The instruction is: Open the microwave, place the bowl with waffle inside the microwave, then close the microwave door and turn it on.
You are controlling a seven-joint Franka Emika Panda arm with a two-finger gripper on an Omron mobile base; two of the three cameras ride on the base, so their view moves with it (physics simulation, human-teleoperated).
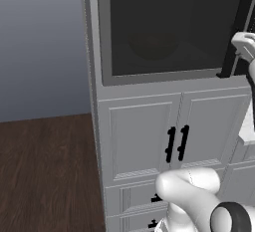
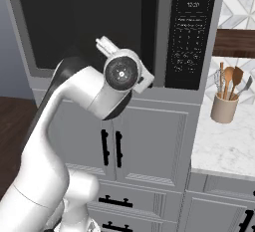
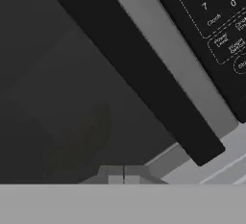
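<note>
- Left base view: the microwave door [image 1: 167, 29] stood shut in its cabinet, and the bowl [image 1: 152, 44] showed dimly behind the glass, near the window's middle. I judged the step to be pressing the start key, so the arm should have reached right past the handle [image 1: 234, 32].
- Right base view: the keypad [image 2: 191, 32] sat right of the handle; its writing was too small to read.
- Hand view: the pincer [image 3: 124, 174] was closed, gripping nothing. Keys read "4", "8", "0" and "Clock".

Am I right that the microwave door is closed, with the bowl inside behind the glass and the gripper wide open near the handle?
Not quite: the gripper is shut, fingertips together in the hand view. The microwave door is closed, with the bowl dimly behind the glass, near the window's middle.
</note>
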